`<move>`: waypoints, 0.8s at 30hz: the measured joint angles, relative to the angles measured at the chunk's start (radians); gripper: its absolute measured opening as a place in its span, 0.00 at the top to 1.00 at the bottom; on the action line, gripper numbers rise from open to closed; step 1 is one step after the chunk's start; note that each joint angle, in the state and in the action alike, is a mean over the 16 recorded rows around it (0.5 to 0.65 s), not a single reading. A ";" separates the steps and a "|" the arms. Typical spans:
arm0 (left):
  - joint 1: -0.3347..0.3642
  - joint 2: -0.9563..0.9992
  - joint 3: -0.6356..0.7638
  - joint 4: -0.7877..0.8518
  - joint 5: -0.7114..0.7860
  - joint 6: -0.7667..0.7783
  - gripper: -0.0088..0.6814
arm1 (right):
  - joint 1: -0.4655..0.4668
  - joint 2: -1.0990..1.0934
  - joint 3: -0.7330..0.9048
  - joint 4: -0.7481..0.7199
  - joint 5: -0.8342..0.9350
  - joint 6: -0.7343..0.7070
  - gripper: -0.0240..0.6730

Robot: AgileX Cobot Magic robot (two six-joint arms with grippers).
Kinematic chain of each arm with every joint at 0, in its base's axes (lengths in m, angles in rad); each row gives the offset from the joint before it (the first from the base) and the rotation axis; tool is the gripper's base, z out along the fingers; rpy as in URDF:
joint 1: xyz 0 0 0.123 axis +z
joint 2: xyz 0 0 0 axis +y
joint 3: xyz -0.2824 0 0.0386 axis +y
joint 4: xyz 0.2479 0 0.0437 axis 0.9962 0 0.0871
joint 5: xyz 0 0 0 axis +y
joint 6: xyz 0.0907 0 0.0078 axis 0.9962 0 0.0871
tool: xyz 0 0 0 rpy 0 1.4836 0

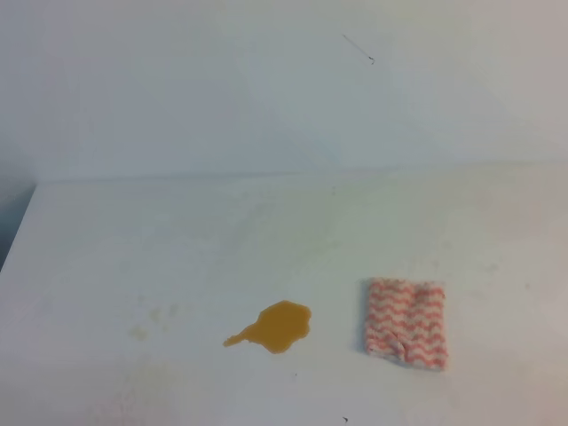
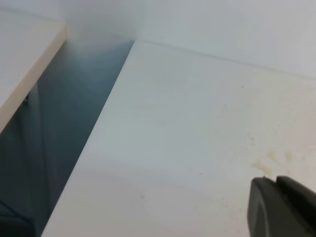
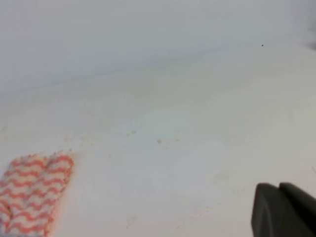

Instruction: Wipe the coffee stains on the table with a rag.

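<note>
On the white table (image 1: 293, 231) the amber coffee stains (image 1: 277, 326) form one roundish puddle with a thin tail pointing to 8 o'clock. The red-and-white zigzag rag (image 1: 406, 322) lies flat at its 3 o'clock, near but apart. Both arms stay outside the high view. The right gripper (image 3: 282, 210) is closed on nothing; the left gripper (image 2: 280, 205) looks closed too, though only its dark tips show.
</note>
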 joint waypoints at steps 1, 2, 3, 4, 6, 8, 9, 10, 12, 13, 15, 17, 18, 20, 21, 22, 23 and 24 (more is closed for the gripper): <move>0.000 0.000 0.000 0.000 0.000 0.000 0.99 | 0.000 0.000 0.000 0.000 -0.007 0.000 0.97; 0.000 0.000 0.000 0.000 0.000 0.000 0.99 | 0.000 0.000 0.000 0.000 -0.015 0.001 0.97; 0.000 0.000 0.000 0.000 0.000 0.000 0.99 | 0.000 0.000 0.000 0.000 -0.025 0.002 0.97; 0.000 0.000 0.003 0.000 0.000 0.000 0.99 | 0.000 0.000 0.000 0.001 -0.037 0.005 0.97; 0.000 0.000 0.003 0.000 0.000 0.000 0.99 | 0.000 0.000 0.000 0.007 -0.067 0.013 0.97; 0.000 0.000 0.003 0.000 0.000 0.000 0.99 | 0.000 0.000 0.000 0.014 -0.104 0.021 0.97; 0.000 0.000 0.003 0.000 0.000 0.000 0.99 | 0.000 0.000 0.000 0.018 -0.124 0.026 0.97; 0.000 0.000 0.003 0.000 0.000 0.000 0.99 | 0.000 0.000 0.000 0.021 -0.146 0.030 0.97; 0.000 0.000 -0.003 0.000 0.000 0.000 0.99 | 0.000 0.000 0.000 0.027 -0.192 0.037 0.97; 0.000 0.000 0.000 0.000 0.000 0.000 0.99 | 0.000 0.000 0.000 0.030 -0.215 0.040 0.97; 0.000 0.000 0.005 0.000 0.000 0.000 0.99 | 0.000 0.000 0.000 0.035 -0.258 0.042 0.97; 0.000 0.000 0.005 0.000 0.000 0.000 0.99 | 0.000 0.000 0.000 0.040 -0.301 0.044 0.97; 0.000 0.000 0.003 0.000 0.000 0.000 0.99 | 0.000 0.000 0.000 0.043 -0.322 0.045 0.97; 0.000 0.000 0.005 0.000 0.000 0.000 0.99 | 0.000 0.000 0.000 0.045 -0.366 0.042 0.97; 0.000 0.000 0.005 0.000 0.000 0.000 0.99 | 0.000 0.000 0.000 0.045 -0.388 0.038 0.97; 0.000 0.000 0.008 0.000 0.000 0.000 0.99 | 0.000 0.000 0.000 0.043 -0.411 0.033 0.97; 0.000 0.000 0.008 0.000 0.000 0.000 0.99 | 0.000 0.000 0.000 0.040 -0.433 0.028 0.97; 0.000 0.000 0.008 0.000 0.000 0.000 0.99 | 0.000 0.000 0.000 0.038 -0.454 0.023 0.97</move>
